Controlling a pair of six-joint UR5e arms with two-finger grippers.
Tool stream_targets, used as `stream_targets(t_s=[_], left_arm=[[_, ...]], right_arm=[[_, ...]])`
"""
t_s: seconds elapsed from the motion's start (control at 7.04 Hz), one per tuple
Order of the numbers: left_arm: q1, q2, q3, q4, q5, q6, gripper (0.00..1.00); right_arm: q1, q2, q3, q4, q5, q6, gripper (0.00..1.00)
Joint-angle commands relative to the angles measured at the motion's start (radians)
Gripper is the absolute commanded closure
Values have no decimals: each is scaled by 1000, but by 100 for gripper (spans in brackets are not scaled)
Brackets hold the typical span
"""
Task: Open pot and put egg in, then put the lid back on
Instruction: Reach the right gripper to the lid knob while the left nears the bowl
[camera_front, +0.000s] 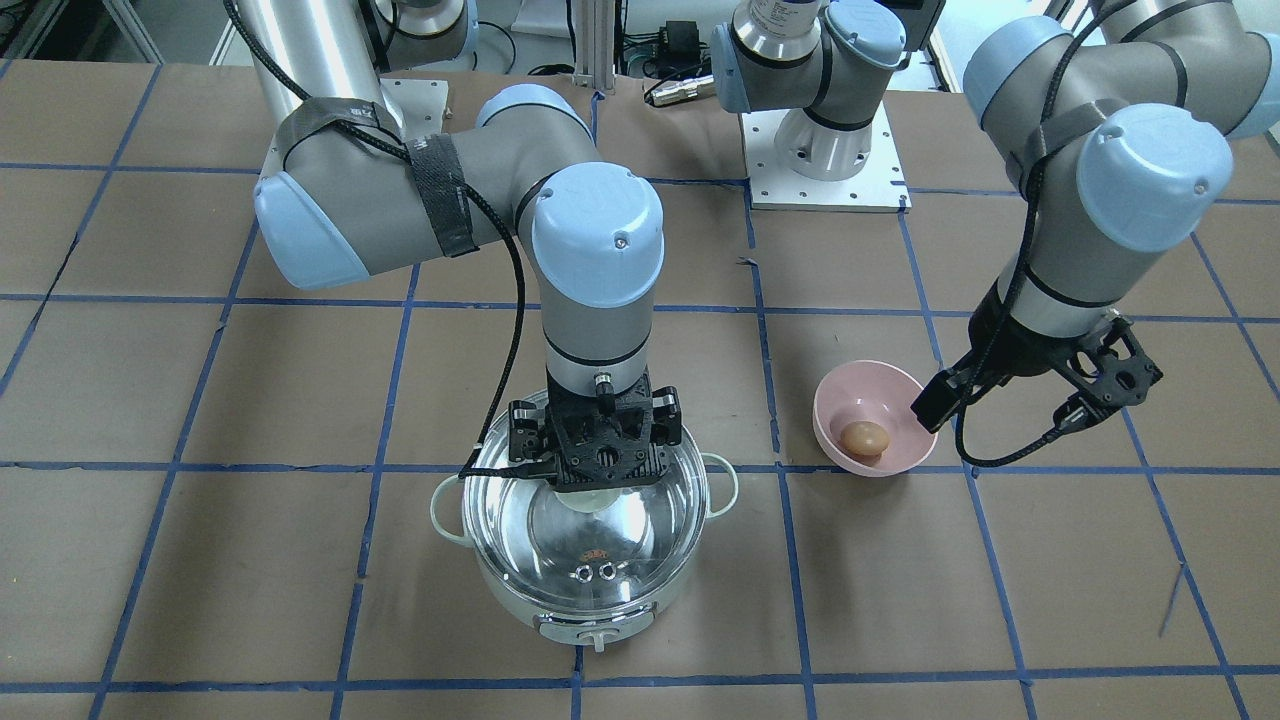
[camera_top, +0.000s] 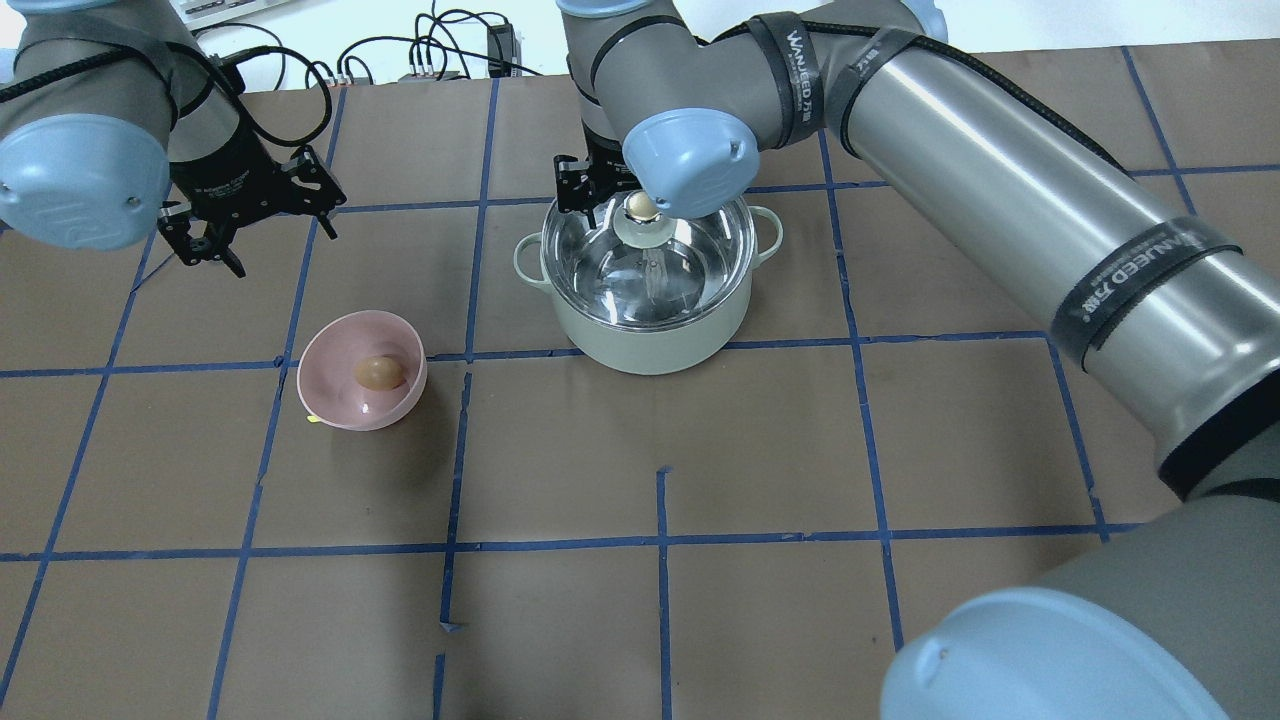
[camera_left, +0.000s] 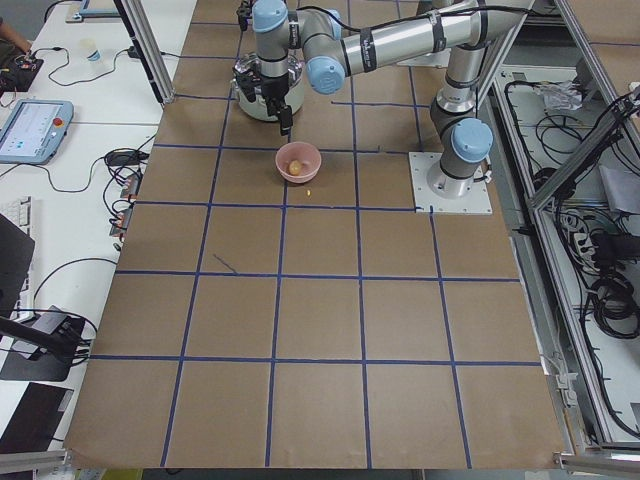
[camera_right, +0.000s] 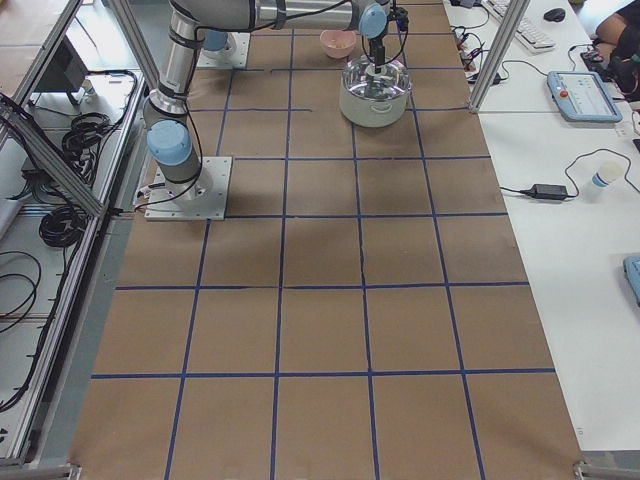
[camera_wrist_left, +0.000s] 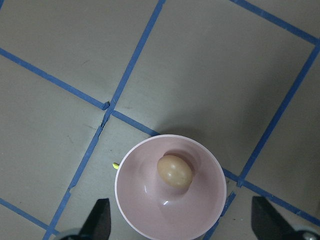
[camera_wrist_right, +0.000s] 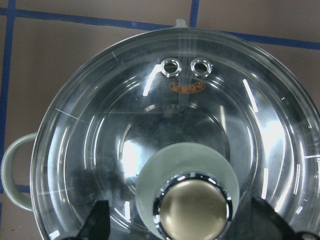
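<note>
Table (camera_top: 760, 450): brown surface under the pot, crossed by blue tape lines.
Right arm (camera_top: 1000, 170): reaches over the pot; its black straps (camera_top: 1140, 270) read "WANJEED", with smaller characters too small to read.
Left arm (camera_top: 80, 130): well off to the pot's side, on the robot's left.
Pot (camera_top: 650, 335): pale green body and loop side handles, upright, with its lid on.
Lid (camera_front: 560, 540): clear glass, seated on the pot's rim.
Pink bowl (camera_top: 335, 400): well apart from the pot, on the robot's left side.
Right gripper (camera_wrist_right: 182, 222): directly above the pot, jaws spread wide on either side of the knob and clear of it.
Left gripper (camera_wrist_left: 183, 220): away from the pot, above the bowl, jaws spread and holding nothing.
Knob (camera_wrist_right: 192, 207): gold-topped, at the lid's centre.
Egg (camera_top: 380, 372): tan, lying in the bowl, outside the pot.
Vent holes (camera_wrist_right: 171, 66): two metal rings near the lid's edge.
Orange mark (camera_wrist_right: 187, 87): printed just inside the holes, unreadable.
</note>
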Motion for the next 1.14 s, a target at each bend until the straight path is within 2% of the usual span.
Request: stream_targets(t_s=[0.0,0.28,0.57,0.71,0.85,0.99], left_arm=[[3,-8,-30,20,-2,-125,0],[4,-8,-80,56,-2,-259,0],[6,-8,-213,259,-17,-331,2],[7,-5,-272,318,-23,-369,2],[10,1,-289,319,-24,-436,2],[15,1,-294,314,-25,-483,2]], right_arm=[[-4,0,-4,-4,-11,5,0],[-7,1,-1,-6,-12,5,0],[-7,7,3,-36,-11,2,6],[-7,7,3,-50,-12,-1,33],[-7,4,3,-50,-20,-1,64],[-7,4,5,-50,-20,-2,91]])
